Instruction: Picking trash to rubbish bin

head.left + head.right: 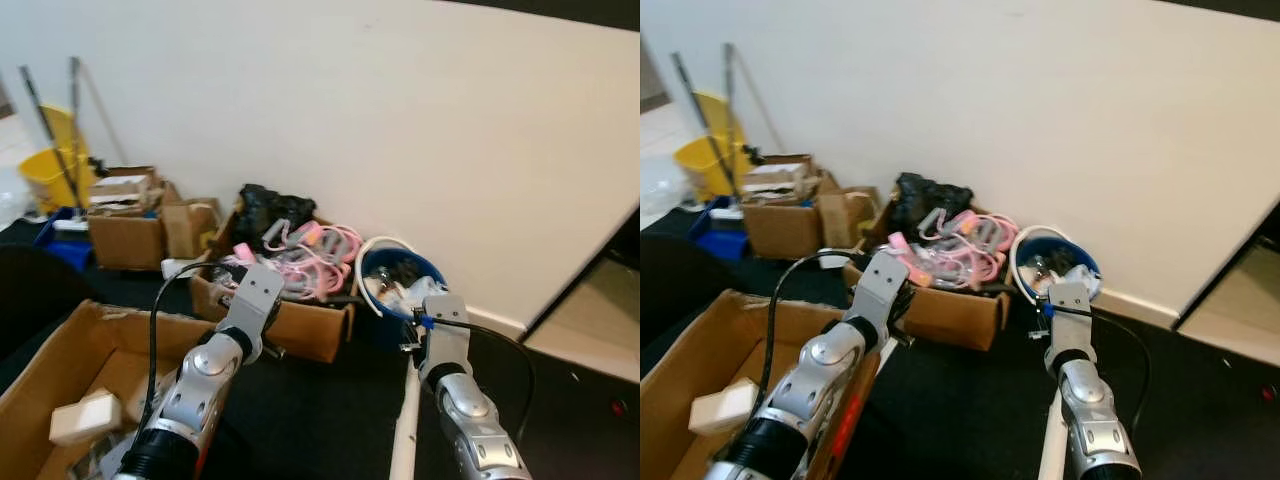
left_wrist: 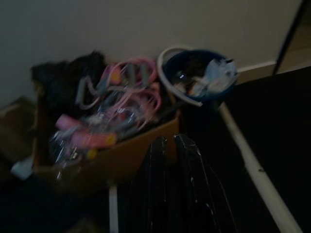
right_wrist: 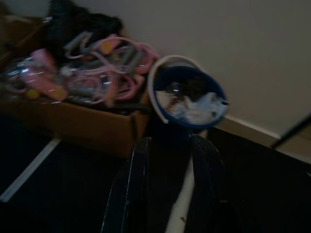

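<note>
Robot arms reach toward a blue rubbish bin (image 1: pixel 400 275) by the wall. Left gripper (image 2: pixel 171 145) is pinched closed and empty; right gripper (image 3: pixel 170 145) is spread apart, empty. Bin already looks heaped, so added trash may spill beside the cardboard box (image 1: pixel 300 325).

A storage corner of a home: ahead of the grippers, cardboard boxes (image 1: pixel 125 238) of clutter line a bare white wall (image 1: pixel 400 120) on dark floor (image 1: pixel 320 410), with a yellow mop bucket (image 1: pixel 45 175) and a blue bin (image 1: pixel 400 285).

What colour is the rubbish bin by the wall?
Blue, the rubbish bin has a white handle; clearest in the right wrist view.
</note>
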### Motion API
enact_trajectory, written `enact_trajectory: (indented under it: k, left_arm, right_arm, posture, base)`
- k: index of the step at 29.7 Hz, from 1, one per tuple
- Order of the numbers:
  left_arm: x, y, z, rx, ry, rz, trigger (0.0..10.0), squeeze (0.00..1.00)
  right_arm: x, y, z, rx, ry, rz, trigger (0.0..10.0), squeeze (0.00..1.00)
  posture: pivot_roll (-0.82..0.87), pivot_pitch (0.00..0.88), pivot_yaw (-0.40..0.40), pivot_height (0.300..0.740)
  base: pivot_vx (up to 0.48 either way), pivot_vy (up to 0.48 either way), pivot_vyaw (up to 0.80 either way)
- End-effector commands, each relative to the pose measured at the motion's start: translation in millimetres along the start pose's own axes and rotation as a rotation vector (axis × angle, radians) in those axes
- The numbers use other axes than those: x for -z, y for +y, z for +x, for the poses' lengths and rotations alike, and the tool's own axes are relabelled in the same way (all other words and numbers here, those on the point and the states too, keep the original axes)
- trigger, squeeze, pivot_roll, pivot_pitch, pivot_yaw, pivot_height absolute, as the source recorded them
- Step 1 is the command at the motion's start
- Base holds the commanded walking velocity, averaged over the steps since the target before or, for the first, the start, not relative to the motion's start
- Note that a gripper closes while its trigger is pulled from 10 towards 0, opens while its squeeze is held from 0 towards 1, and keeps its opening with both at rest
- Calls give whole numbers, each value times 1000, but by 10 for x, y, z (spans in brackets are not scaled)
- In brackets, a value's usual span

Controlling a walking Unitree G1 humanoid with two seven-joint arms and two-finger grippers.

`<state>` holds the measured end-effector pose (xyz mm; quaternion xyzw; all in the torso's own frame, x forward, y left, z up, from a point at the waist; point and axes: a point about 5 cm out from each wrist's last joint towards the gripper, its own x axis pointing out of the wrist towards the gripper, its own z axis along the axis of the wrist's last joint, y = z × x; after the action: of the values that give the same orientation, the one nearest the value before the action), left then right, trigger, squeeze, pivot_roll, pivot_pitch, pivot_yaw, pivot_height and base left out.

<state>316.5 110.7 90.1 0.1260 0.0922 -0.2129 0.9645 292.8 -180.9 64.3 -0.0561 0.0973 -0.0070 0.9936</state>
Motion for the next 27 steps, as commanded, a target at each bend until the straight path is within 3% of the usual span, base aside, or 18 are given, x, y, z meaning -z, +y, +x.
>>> enact_trajectory:
  k: [1, 10, 20, 27]
  left_arm:
    - [25, -10, -2, -8, 3, 2, 10000, 0]
    - [46, 19, 3, -34, 19, -1, 10000, 0]
    - [67, 188, -27, -93, 44, -2, 10000, 0]
    - [31, 152, -17, -69, 20, -1, 10000, 0]
  right_arm:
    - [30, -36, -18, 14, 16, -4, 10000, 0]
    - [72, -6, -37, 23, 35, 13, 10000, 0]
    - [72, 37, 5, 30, 31, 22, 10000, 0]
    - [-39, 1, 46, 34, -4, 11, 10000, 0]
  posture:
    - [-95, 21, -27, 740]
    - [-93, 19, -15, 740]
    - [-71, 39, 20, 740]
    - [-84, 69, 28, 740]
  base:
    - [0, 0, -800]
    - [0, 0, -800]
    - [0, 0, -800]
    - [0, 0, -800]
